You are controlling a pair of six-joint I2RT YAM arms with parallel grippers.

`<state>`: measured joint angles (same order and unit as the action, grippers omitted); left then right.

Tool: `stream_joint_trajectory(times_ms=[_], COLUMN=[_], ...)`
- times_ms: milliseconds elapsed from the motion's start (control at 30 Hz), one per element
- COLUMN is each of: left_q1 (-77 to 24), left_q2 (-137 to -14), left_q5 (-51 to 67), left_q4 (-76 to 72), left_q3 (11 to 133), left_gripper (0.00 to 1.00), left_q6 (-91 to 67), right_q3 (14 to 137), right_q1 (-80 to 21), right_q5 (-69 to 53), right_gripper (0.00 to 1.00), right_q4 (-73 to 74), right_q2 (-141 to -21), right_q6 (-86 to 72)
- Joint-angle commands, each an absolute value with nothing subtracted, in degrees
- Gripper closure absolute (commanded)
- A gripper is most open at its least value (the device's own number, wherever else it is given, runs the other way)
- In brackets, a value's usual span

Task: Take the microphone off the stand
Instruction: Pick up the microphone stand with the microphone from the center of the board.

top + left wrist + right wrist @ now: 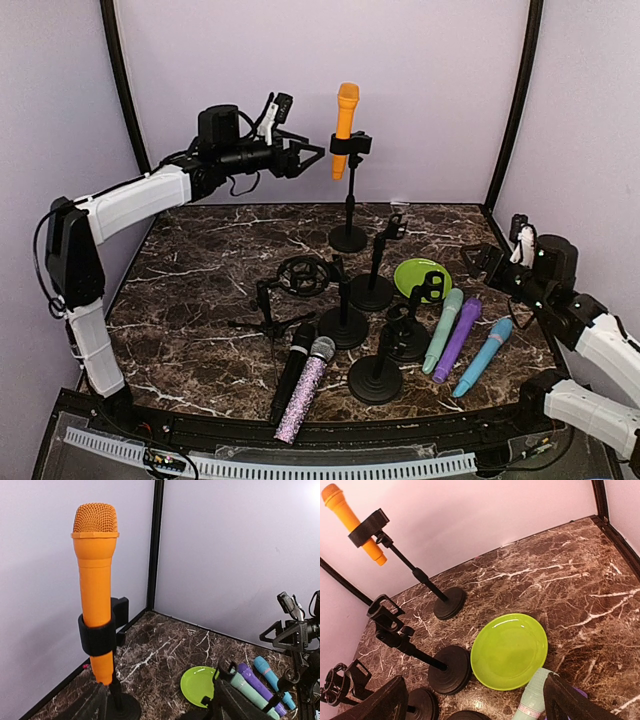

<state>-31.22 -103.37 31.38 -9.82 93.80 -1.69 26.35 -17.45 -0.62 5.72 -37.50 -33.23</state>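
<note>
An orange microphone (346,115) stands upright in the black clip (350,145) of a tall stand (349,205) at the back of the table. My left gripper (312,160) hovers at clip height just left of it, open and holding nothing. In the left wrist view the microphone (95,575) rises at the left, above my left gripper (160,711) and its finger (235,705). My right gripper (478,262) is low at the right edge, open and empty. From the right wrist, the microphone (350,520) is far off, and that gripper (477,705) spans a wide gap.
A green plate (415,272) lies right of centre. Teal (443,330), purple (458,338) and blue (484,356) microphones lie beside it. A black (292,370) and a glittery pink microphone (306,390) lie in front. Several empty stands (373,290) and a shock mount (302,275) crowd the middle.
</note>
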Motion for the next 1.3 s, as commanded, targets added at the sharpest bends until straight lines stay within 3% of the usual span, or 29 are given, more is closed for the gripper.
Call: stream_joint_trajectory(times_ms=[0,267,633,867,1267], left_q1=[-30.24,-29.64,-29.71,-29.71,-29.78], left_q2=[-113.6,-127.08,-133.57,-136.26,-139.7], left_q5=[35.64,34.21,34.28,34.95,34.73], left_q4=[-8.85,-7.86,-9.53,-15.86,-20.72], left_q3=[108.47,126.45,129.75,131.55,134.93], left_gripper=[0.25,0.22,0.19,0.33,0.38], left_q6=[-0.39,2.08,1.37,-1.94,-4.19], right_q3=[26.22,24.25,23.38,21.71,20.66], right_q1=[-17.23,-17.24,-17.27,-17.24,-17.25], right_q5=[-6.2,-7.82,-9.53,-9.2,-9.05], right_gripper=[0.05,0.04,0.03,0.04,0.04], right_q4=[0.39,-1.21,-3.41,-3.6,-1.93], right_q2=[-36.89,-34.79,-36.4,-34.98,-34.16], right_q6=[-30.65,-30.86,-31.45,-33.23,-33.93])
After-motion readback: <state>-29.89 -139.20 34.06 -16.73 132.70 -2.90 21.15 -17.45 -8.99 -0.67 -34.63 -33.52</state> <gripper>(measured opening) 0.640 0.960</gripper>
